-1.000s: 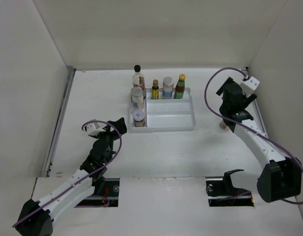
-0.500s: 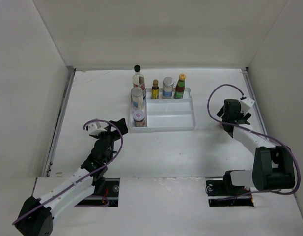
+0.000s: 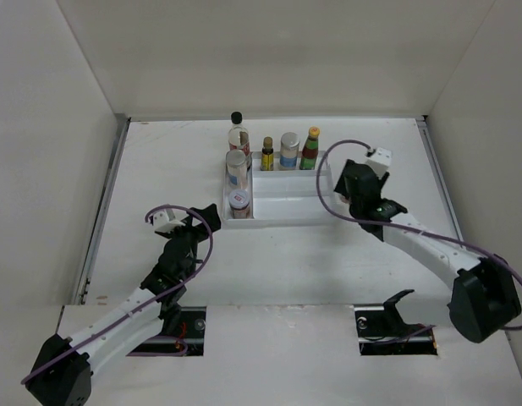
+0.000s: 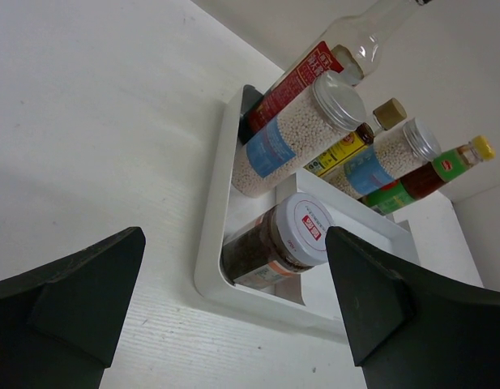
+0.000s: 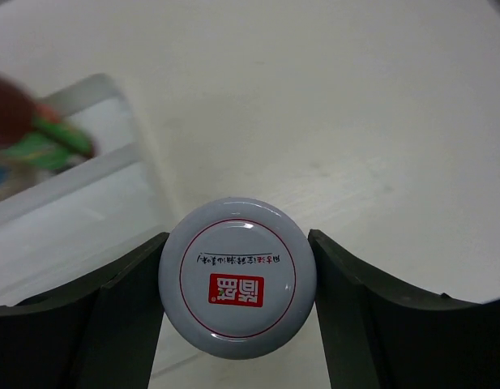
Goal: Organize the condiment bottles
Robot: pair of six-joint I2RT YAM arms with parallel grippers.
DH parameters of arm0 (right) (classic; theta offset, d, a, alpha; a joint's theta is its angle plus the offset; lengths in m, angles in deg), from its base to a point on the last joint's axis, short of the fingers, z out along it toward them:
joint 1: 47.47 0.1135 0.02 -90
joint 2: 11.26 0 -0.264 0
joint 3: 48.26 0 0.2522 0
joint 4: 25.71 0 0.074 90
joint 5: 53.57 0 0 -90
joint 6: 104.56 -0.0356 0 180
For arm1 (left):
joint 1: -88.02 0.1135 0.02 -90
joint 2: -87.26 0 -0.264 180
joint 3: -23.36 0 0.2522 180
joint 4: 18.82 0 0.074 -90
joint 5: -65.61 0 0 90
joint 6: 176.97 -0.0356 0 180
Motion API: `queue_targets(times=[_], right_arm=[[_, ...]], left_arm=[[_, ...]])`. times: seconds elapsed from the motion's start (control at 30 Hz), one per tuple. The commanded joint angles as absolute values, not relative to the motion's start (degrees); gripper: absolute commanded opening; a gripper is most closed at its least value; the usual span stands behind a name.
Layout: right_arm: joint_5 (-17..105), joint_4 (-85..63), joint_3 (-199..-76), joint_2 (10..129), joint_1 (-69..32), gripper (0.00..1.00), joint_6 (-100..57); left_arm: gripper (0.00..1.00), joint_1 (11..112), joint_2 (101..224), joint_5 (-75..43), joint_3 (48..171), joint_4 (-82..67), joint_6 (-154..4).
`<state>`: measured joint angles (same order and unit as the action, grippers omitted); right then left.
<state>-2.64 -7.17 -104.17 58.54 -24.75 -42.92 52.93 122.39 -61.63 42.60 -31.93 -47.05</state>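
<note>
Pinching the white-lidded jar by its cap, the right gripper has its dark fingers pressed against the lid on both sides. The lid carries a thin red ring and a small red mark. The jar's body is hidden under its own lid, but it hangs above the desk. From the top camera the right gripper sits just beside the right edge of the white divided tray and covers most of the jar.

In the tray's left compartment stand a silver-lidded jar of pale grains and, nearer, a dark jar with a white lid. Along the rear compartment are a tiny dark yellow-capped bottle, a second silver-lidded jar and a red sauce bottle with yellow cap; in the right wrist view that bottle is only a blur. The tall clear bottle is at the far left corner; whether inside the tray or behind it is unclear, and its cap is cut off in the left wrist view.

The left gripper is spread wide, holding nothing, near the tray's near left corner.
</note>
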Motion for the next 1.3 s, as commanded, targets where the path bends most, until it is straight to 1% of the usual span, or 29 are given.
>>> queue_targets(times=[0.0, 0.17, 0.33, 0.47, 0.93, 1.27], right_arm=[[-3.9, -15.2, -115.8, 62.3, -15.6, 0.45, -40.7], [-0.2, -18.9, -128.4, 76.8, -7.4, 0.45, -38.5], [3.2, -20.3, -139.5, 88.6, -4.3, 0.45, -37.3], [3.9, -20.0, -143.9, 94.1, -3.1, 0.45, -37.2], [3.7, -22.8, -144.9, 103.0, -2.7, 0.5, -38.5], [2.2, -22.7, -145.2, 104.3, -3.0, 0.52, -38.6]], left_arm=[[0.96, 52.4, 122.9, -61.4, 42.6, -35.0, -46.5], [0.96, 52.9, 122.3, -61.5, 42.3, -34.8, -46.5], [0.96, 53.1, 122.6, -61.4, 42.3, -34.9, -46.5], [0.96, 53.3, 122.3, -61.4, 42.2, -34.7, -46.5], [0.96, 53.3, 122.4, -61.6, 42.2, -34.5, -46.6], [0.97, 53.3, 122.9, -62.0, 42.2, -34.5, -46.7]])
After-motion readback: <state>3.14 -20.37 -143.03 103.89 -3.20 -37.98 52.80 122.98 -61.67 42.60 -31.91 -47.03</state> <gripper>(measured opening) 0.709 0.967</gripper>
